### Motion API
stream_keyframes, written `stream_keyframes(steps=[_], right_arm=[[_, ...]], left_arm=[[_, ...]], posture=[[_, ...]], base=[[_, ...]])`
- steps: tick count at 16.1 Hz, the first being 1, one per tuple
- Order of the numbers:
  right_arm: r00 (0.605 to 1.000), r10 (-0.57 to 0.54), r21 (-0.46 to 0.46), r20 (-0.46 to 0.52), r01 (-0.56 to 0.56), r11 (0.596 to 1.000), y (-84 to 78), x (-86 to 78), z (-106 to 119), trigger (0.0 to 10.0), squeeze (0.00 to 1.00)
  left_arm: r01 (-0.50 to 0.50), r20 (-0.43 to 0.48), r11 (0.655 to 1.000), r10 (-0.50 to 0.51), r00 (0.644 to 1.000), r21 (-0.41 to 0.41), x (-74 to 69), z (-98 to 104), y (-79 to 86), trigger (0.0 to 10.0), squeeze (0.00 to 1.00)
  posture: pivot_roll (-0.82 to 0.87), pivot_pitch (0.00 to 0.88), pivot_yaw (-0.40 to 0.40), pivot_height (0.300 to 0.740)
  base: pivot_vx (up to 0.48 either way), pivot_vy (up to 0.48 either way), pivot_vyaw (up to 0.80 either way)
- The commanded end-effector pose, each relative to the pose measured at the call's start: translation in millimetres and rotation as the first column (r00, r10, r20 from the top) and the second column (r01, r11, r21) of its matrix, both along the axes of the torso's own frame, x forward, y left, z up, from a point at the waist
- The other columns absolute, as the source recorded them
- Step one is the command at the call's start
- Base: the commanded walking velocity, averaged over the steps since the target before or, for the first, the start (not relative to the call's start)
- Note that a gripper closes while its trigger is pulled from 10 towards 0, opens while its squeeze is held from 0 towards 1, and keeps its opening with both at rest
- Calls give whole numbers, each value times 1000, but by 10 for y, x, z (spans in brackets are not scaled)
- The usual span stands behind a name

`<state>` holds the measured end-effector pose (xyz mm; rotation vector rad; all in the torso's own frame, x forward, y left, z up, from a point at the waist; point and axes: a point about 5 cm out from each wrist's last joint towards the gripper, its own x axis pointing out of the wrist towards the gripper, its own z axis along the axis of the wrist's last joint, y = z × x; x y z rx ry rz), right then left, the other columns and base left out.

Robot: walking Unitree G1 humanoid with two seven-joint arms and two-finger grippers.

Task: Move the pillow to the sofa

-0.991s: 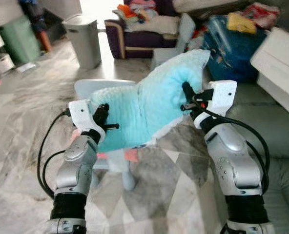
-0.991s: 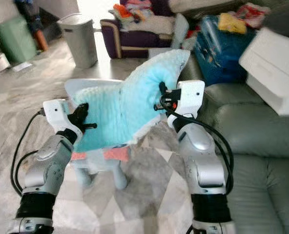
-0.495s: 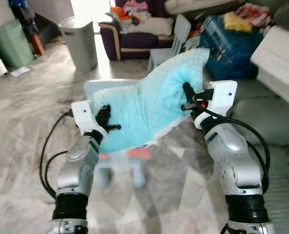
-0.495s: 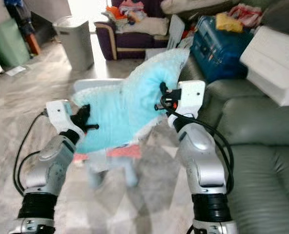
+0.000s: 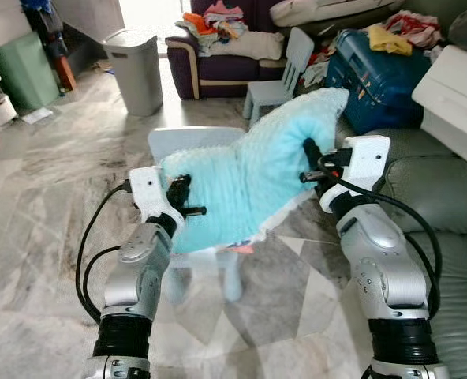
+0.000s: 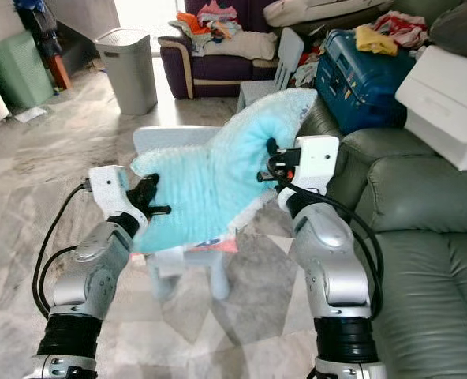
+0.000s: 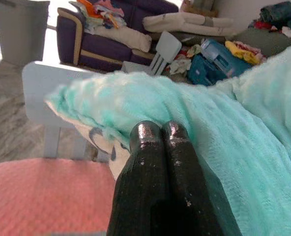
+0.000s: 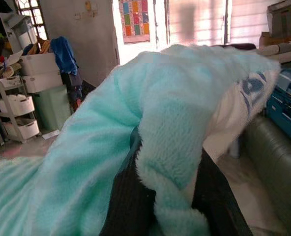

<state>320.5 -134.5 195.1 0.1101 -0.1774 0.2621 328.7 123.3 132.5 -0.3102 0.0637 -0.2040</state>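
Note:
A fluffy light-blue pillow [image 5: 245,178] hangs in the air between my two arms, above a small pale-blue child's chair [image 5: 194,146] with a pink seat. My left gripper [image 5: 182,189] pinches the pillow's lower left edge, its fingers [image 7: 158,147] pressed together on the fabric. My right gripper [image 5: 311,151] is shut on the pillow's upper right corner, the plush folded between its fingers [image 8: 130,196]. The grey-green sofa [image 6: 423,237] stands to my right, close beside the right arm.
A white box [image 6: 446,91] rests on the sofa's far end. A blue suitcase [image 5: 379,79] with clothes on it, a second small chair [image 5: 285,67], a purple armchair [image 5: 218,59] piled with laundry and a grey bin [image 5: 135,67] stand further ahead. Marble floor lies to the left.
The view has shifted as I move; the chair now sits more centred. Both grippers keep their hold, and the pillow is carried slightly to the right.

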Motion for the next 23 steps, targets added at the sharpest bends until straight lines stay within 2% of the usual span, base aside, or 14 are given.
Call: stream_keyframes(steps=[1, 15, 23], right_arm=[[1000, 5, 5, 28, -6, 1000, 9, -6, 80, 10000, 0], [1000, 3, 5, 30, -4, 1000, 4, 1, 80, 10000, 0], [1000, 3, 4, 24, -3, 1000, -5, 10, 82, 10000, 0]], left_arm=[[4, 10, 1000, -4, 1000, 8, 5, 31, -15, 10000, 0], [0, 8, 1000, 0, 1000, 8, 23, 38, -17, 10000, 0], [-16, 22, 1000, 15, 1000, 23, 58, 51, 29, 10000, 0]], posture=[[-214, 0, 22, 740], [-212, 0, 25, 740], [-218, 0, 22, 740]], base=[[-386, 0, 0], [-397, 0, 0], [0, 0, 0]])
